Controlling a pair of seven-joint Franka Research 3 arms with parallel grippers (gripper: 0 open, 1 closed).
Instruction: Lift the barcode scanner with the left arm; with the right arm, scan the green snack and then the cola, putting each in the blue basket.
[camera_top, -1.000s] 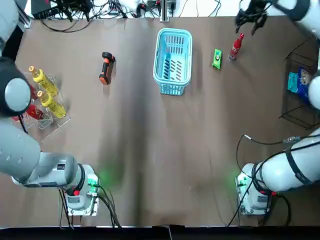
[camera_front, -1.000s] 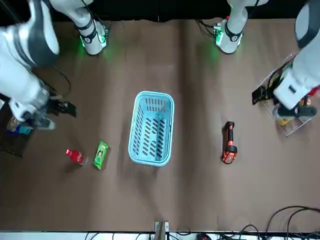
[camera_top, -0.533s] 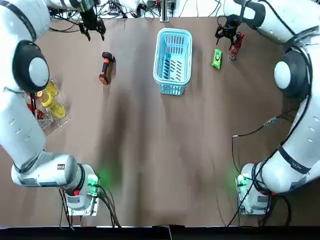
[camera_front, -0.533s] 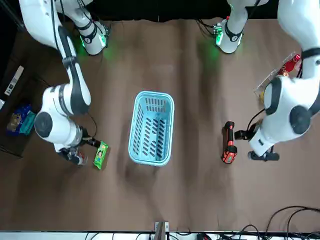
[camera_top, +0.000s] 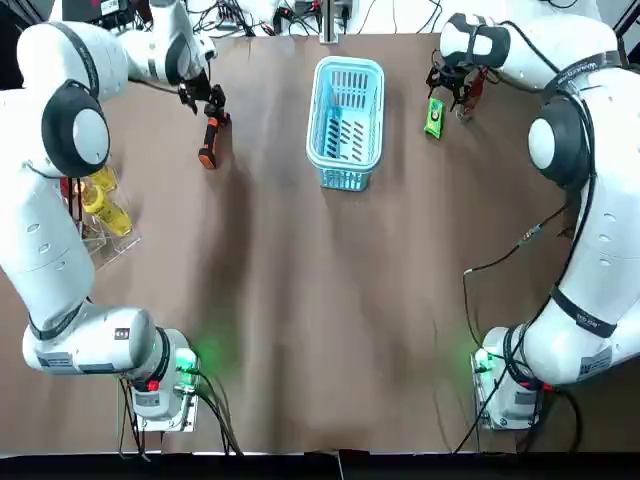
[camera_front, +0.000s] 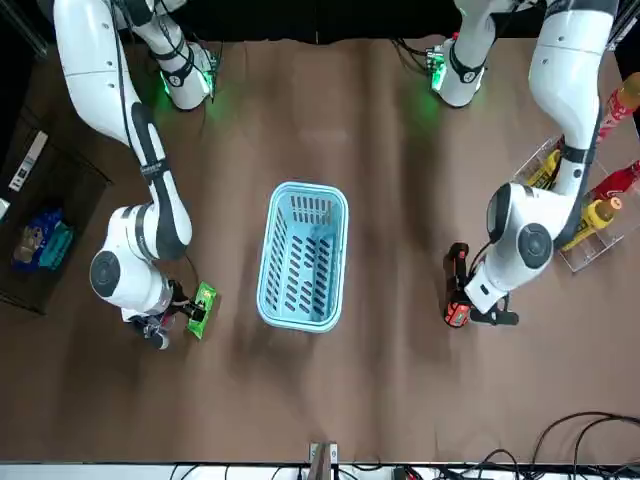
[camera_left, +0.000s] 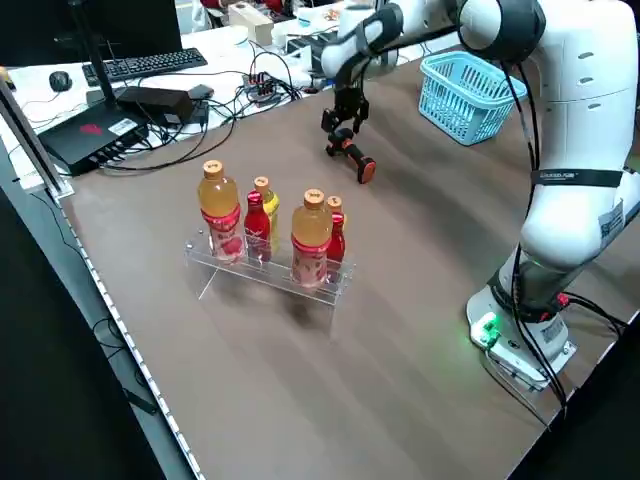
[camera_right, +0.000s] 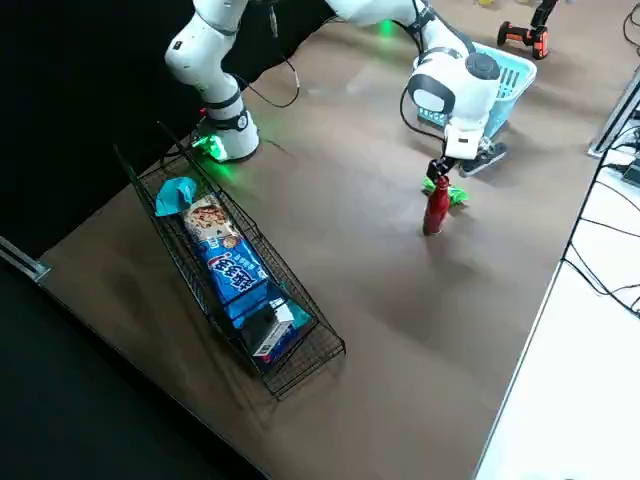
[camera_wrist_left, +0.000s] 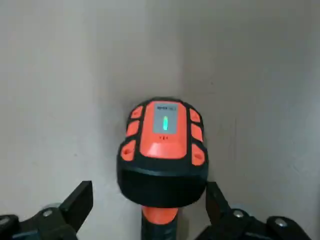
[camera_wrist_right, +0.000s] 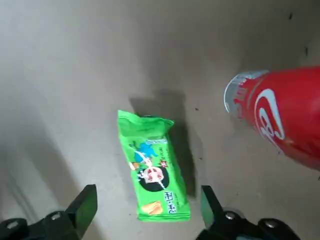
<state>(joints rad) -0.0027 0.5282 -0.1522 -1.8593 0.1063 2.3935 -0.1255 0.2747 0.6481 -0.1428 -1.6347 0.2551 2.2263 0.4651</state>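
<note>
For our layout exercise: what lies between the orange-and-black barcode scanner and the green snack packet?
The blue slotted plastic basket stands there, as the top view shows.

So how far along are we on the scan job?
Nothing is finished: the blue basket is empty. In hand: the left gripper, fingers open, straddles the barcode scanner lying on the table; the right gripper hangs open above the green snack, with the cola standing beside it. Left: lift the scanner, then scan and basket both items.
</note>
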